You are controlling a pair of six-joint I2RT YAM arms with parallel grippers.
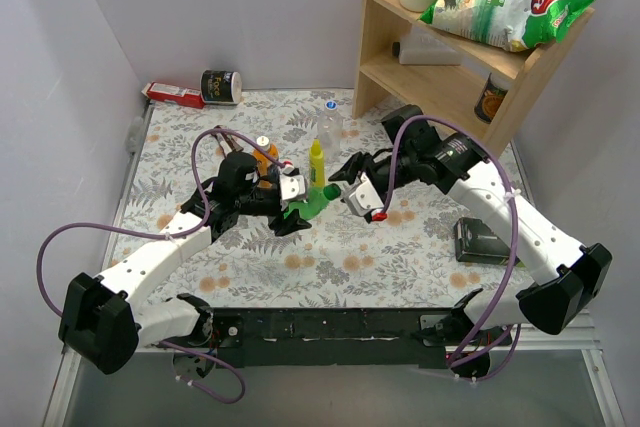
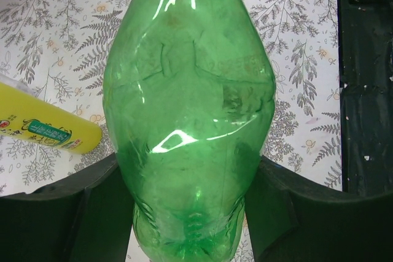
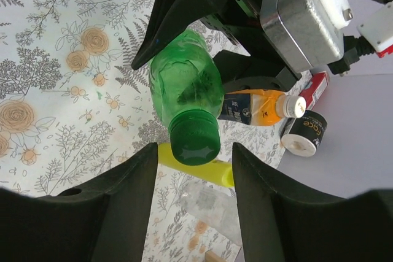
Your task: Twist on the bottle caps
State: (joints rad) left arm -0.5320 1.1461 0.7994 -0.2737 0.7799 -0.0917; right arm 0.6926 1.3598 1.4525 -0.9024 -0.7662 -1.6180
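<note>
My left gripper (image 2: 190,216) is shut on the lower body of the green bottle (image 2: 190,102), holding it tilted above the table (image 1: 308,205). A green cap (image 3: 195,142) sits on the bottle's neck. My right gripper (image 3: 195,197) is open, with the cap just ahead of its fingertips and a gap on each side. The orange bottle (image 1: 265,157) stands behind the left gripper and carries a white cap (image 3: 297,106). Farther back, the clear bottle (image 1: 329,127) has a blue cap (image 1: 331,105) on it.
A slim yellow bottle (image 1: 316,162) stands just behind the green bottle. A wooden shelf (image 1: 450,42) with a chips bag (image 1: 510,2) is at the back right. A black box (image 1: 485,242) lies at the right, with a black jar (image 1: 222,87) and a red box (image 1: 172,95) at the back left.
</note>
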